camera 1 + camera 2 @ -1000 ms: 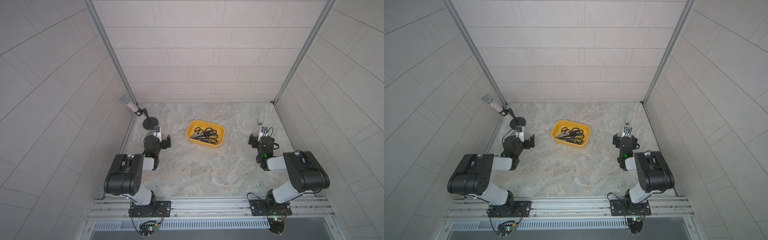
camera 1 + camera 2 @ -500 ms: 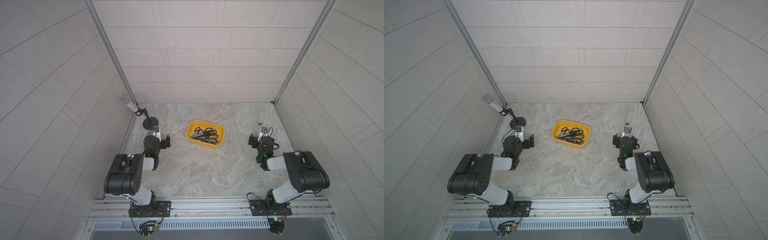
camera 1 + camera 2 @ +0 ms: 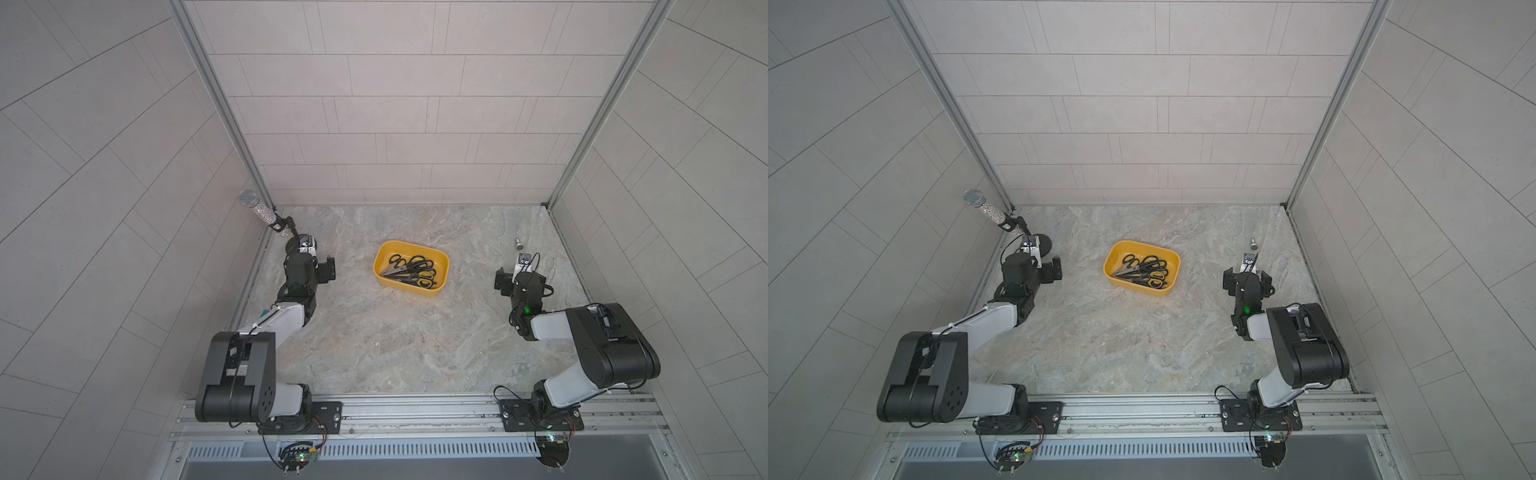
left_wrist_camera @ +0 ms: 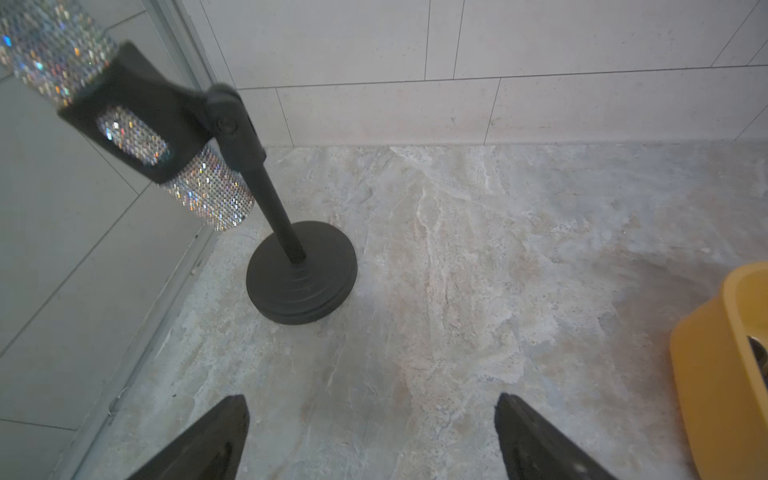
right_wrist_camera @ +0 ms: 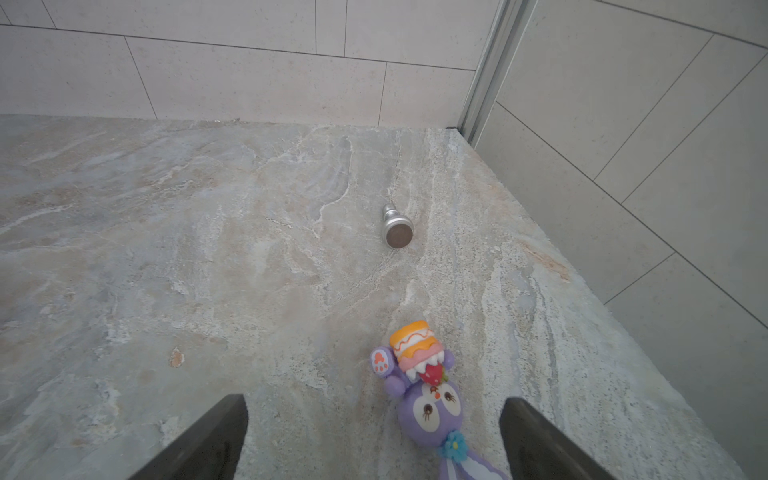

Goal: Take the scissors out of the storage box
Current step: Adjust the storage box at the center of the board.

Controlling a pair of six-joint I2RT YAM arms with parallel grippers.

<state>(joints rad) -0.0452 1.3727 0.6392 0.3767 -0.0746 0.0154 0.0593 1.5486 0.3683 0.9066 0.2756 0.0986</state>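
1. Grey-veined, stone-patterned surface (image 3: pixel 374 345), enclosed by pale tiled walls on three sides.
2. Microphone (image 3: pixel 254 204), rhinestone-covered, clipped at a tilt into a black stand (image 4: pixel 301 282) with a round base; far left corner.
3. Left end effector (image 4: pixel 371 411): fingers spread wide apart, holding nothing, low over bare surface between the stand and the storage box.
4. Storage box (image 3: pixel 405 289): mustard yellow, rounded corners, mid-surface, well apart from both arms.
5. Scissors (image 3: pixel 409 269): several black-handled pairs heaped together inside the storage box; exact count unclear.
6. Right end effector (image 5: pixel 374 409): fingers spread wide apart, holding nothing, near the right wall.
7. Purple toy figure (image 5: pixel 432 409): lying on the surface between the right fingers, ungripped.
8. Metal knob (image 5: pixel 397 230): on its side, beyond the toy, toward the far right corner.
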